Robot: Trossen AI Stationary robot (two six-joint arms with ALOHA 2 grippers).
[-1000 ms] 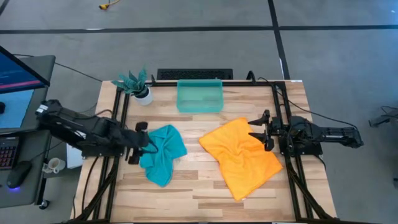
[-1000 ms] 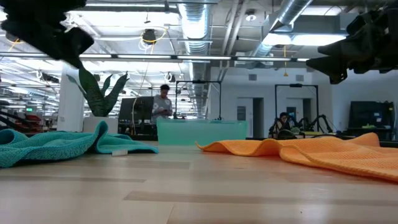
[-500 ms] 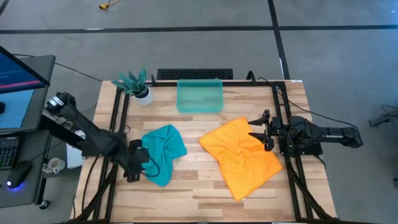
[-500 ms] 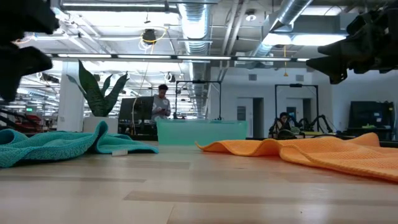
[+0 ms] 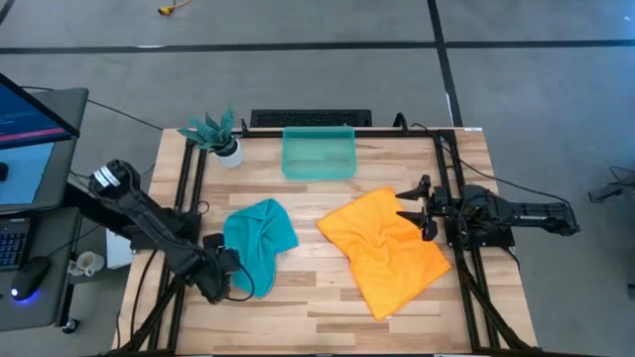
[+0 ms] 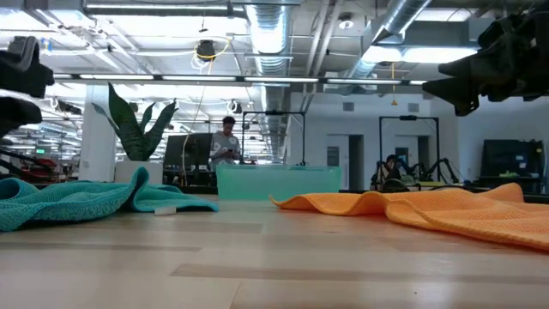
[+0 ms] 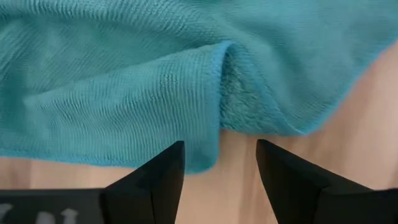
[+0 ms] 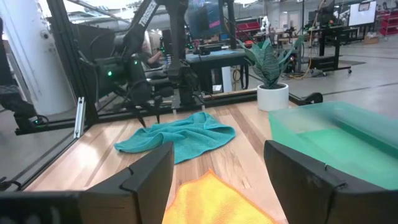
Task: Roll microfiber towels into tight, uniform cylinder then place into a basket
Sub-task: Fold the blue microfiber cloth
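Potted plant (image 5: 220, 137), teal leaves, white pot, stands at far left table corner. Dark keyboard (image 5: 311, 118) lies just beyond table's (image 5: 327, 307) far edge. Monitor (image 5: 30, 109) glows left (person (image 6: 225, 146) stands in background).

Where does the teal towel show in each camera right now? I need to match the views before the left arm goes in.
High view: teal towel, left of centre, beside the left gripper.
Low view: at the left edge, crumpled flat.
Left wrist view: fills the upper frame, just ahead of the open fingers.
Right wrist view: mid-table, beyond the orange towel.
Shared landmark: the basket, absent only from the left wrist view.
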